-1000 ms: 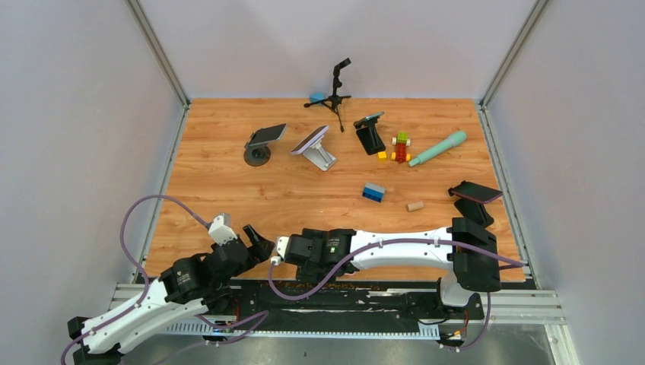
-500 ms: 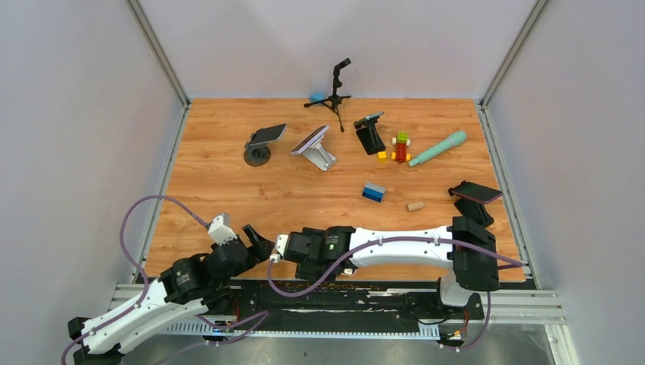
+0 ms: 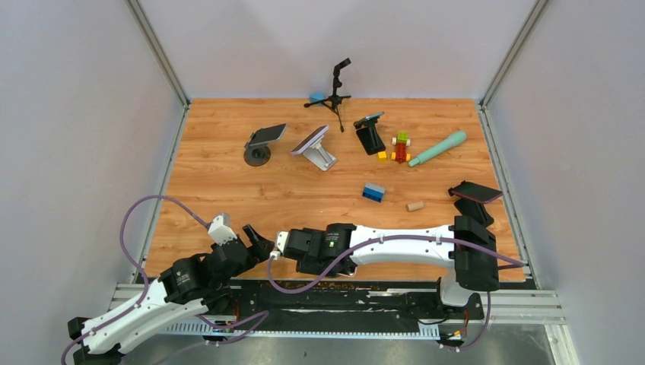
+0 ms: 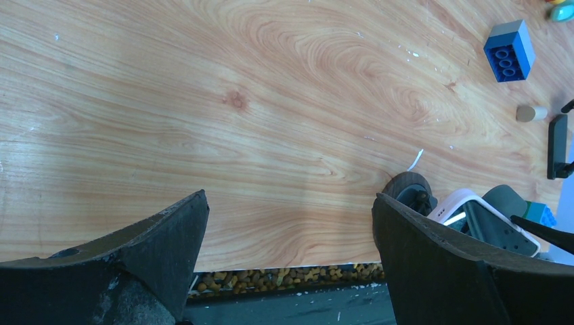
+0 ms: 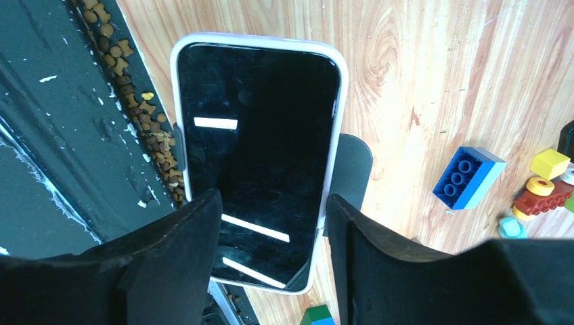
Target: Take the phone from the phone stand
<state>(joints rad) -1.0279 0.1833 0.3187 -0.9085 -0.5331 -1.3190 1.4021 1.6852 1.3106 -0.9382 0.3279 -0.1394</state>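
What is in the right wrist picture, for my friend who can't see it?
A phone with a white case and dark screen sits on a black stand. The two black fingers of the right claw are on either side of it, and contact is unclear. Beyond lie a wooden table and a blue brick.

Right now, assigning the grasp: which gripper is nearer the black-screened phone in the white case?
Right. The right gripper straddles the phone, a finger beside each long edge; the left gripper hangs open over the wooden table, off to the phone's side.
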